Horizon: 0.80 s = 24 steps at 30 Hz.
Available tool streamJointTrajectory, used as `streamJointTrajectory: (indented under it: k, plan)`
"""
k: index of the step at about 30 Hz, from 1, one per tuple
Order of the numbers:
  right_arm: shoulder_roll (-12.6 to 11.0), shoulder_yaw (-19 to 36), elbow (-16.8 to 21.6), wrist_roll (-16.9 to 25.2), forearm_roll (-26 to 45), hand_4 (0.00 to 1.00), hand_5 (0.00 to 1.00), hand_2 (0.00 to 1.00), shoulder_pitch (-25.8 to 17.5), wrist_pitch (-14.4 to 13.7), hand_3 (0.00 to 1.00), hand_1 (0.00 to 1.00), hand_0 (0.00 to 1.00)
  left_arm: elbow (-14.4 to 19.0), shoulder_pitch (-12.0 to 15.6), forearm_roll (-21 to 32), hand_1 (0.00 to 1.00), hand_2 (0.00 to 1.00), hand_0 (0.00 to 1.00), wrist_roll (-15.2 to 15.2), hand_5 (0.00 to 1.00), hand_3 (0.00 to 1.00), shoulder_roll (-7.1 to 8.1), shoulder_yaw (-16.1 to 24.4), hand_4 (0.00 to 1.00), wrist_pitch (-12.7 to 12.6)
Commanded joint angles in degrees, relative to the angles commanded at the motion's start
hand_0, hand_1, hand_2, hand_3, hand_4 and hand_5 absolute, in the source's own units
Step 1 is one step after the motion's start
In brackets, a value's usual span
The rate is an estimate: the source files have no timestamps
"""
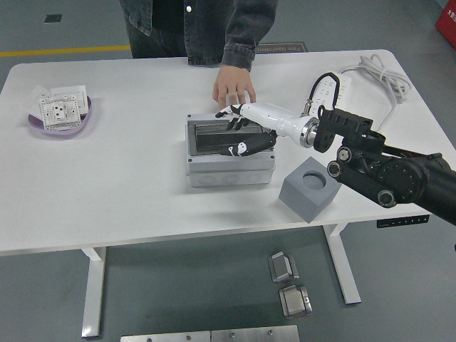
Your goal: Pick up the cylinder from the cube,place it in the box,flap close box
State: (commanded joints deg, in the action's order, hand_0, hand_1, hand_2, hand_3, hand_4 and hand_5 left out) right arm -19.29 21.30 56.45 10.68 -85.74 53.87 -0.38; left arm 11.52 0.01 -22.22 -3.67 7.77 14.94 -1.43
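Observation:
A grey box [229,165] stands at the table's middle, its clear flap lid [214,132] lying down over the dark opening. My right hand [239,132] presses sideways on the lid, fingers curled, holding nothing. A grey cube [310,189] with an empty round hole on top sits to the box's right. The cylinder is not visible; it may be inside the box. My left arm is out of view.
A person stands at the far side, one hand [232,87] flat on the table just behind the box. A purple dish [63,122] with white socket plates sits at the far left. A white power strip and cable [370,71] lie at the far right.

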Motion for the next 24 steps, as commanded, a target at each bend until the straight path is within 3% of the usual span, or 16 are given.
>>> streamJointTrajectory:
  k: [5, 6, 7, 15, 19, 21, 24]
  plan:
    - [-1.4, 3.4, 0.5, -0.5, -1.6, 0.887, 0.595, 0.697, -1.8, 0.4, 0.915, 0.613, 0.444, -0.1, 0.1, -0.9, 0.668, 0.571, 0.665, -0.3, 0.277, 0.603, -0.12, 0.8, 0.607, 0.1]
    - [-1.9, 4.4, 0.7, -0.6, -2.1, 0.889, 0.605, 0.696, -2.2, 0.5, 0.924, 0.59, 0.374, -0.1, 0.2, -1.3, 0.668, 0.572, 0.665, -0.4, 0.277, 0.603, -0.11, 1.3, 0.607, 0.0]
    - [-2.6, 5.6, 1.1, -0.8, -2.7, 0.889, 0.605, 0.696, -2.8, 0.7, 0.924, 0.59, 0.374, -0.2, 0.2, -1.9, 0.668, 0.572, 0.665, -0.6, 0.277, 0.603, -0.1, 1.8, 0.607, 0.0]
    - [-12.1, 19.1, 10.9, -5.5, -10.6, 0.887, 0.606, 0.692, -12.2, 4.4, 0.92, 0.56, 0.351, -1.0, 2.7, -8.1, 0.668, 0.572, 0.665, -2.5, 0.277, 0.603, -0.2, 8.2, 0.607, -0.1]
    - [-16.7, 27.8, 17.0, -5.7, -8.3, 0.886, 0.605, 0.691, -18.7, 4.3, 0.903, 0.561, 0.356, -1.2, 4.0, -10.9, 0.668, 0.571, 0.664, -3.1, 0.278, 0.603, -0.47, 11.3, 0.608, -0.3]
    - [-17.4, 32.2, 19.5, -4.3, -5.8, 0.886, 0.605, 0.691, -22.2, 3.1, 0.903, 0.561, 0.356, -1.2, 4.4, -11.3, 0.668, 0.571, 0.664, -3.1, 0.278, 0.603, -0.66, 11.8, 0.608, -0.3]
    - [-15.6, 38.6, 20.9, -0.4, 0.2, 0.886, 0.616, 0.694, -27.7, 1.4, 0.874, 0.59, 0.389, -1.2, 4.6, -11.1, 0.668, 0.571, 0.665, -3.0, 0.278, 0.603, -1.11, 11.7, 0.608, -0.6]
